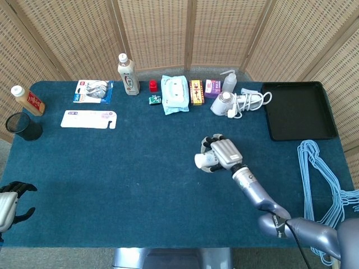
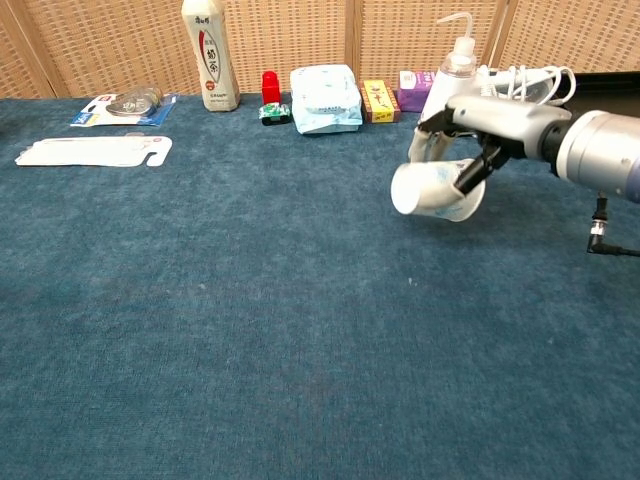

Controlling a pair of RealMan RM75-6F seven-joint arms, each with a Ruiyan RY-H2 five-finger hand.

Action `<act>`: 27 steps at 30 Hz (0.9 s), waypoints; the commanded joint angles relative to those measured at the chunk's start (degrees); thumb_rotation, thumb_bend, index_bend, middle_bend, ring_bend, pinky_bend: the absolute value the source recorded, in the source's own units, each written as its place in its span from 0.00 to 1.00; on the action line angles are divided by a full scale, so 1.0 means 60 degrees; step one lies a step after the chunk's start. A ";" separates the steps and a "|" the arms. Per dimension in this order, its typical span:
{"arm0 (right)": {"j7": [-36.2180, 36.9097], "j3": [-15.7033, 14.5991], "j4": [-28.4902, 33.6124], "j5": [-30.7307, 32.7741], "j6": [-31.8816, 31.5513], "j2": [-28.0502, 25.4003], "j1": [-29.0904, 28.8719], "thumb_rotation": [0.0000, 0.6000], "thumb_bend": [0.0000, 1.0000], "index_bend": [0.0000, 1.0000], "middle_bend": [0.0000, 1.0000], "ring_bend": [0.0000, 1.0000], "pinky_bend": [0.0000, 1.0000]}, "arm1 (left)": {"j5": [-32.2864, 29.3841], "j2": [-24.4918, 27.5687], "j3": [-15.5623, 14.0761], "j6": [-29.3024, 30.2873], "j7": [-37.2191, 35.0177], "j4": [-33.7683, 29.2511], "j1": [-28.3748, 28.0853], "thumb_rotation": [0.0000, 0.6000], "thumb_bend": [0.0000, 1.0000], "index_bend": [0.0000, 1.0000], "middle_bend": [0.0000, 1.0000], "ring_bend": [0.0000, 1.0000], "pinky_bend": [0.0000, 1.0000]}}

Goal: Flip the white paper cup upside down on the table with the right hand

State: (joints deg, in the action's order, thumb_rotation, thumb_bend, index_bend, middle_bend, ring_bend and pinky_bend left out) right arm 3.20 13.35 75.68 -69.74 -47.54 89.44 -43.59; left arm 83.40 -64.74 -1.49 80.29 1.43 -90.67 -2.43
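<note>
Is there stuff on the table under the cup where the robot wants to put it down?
Nothing visible. The right hand holds the white paper cup sideways above bare blue table; the bottles and packets sit farther back.

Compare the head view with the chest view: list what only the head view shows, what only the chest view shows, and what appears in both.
Only the head view shows the left hand at the table's near left edge, the black mesh cup, the small brown bottle, the blue hangers and the whole black tray.

Only the chest view shows the white paper cup from the side, lying sideways and lifted clear of the blue table.

Both show the right hand holding the cup, the tall white bottle and the wipes pack.
</note>
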 commanded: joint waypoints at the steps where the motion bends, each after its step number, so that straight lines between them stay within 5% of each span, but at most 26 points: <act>1: 0.1604 0.0758 0.0102 0.0994 0.0839 -0.0127 -0.0013 0.84 0.24 0.50 0.29 0.32 0.14 | 0.0000 0.0017 0.0000 0.0013 0.0021 -0.0021 0.0007 0.95 0.23 0.37 0.38 0.25 0.28; 11: 0.4456 0.1645 -0.0797 0.1528 0.2006 0.0321 -0.0162 0.83 0.24 0.50 0.30 0.32 0.14 | -0.0024 0.0135 0.0003 0.0076 0.0202 -0.0211 0.0043 0.95 0.23 0.37 0.38 0.25 0.28; 27: 0.5855 0.1709 -0.2937 0.0868 0.2008 0.1380 -0.0401 0.83 0.24 0.50 0.30 0.32 0.13 | -0.0080 0.0276 0.0005 0.0124 0.0383 -0.0421 0.0090 0.95 0.23 0.37 0.38 0.25 0.28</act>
State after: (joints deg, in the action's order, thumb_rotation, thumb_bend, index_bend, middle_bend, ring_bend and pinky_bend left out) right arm 37.34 23.55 59.21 -64.03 -35.36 96.96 -45.80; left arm 82.93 -63.10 -1.46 81.03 3.71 -93.17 -1.90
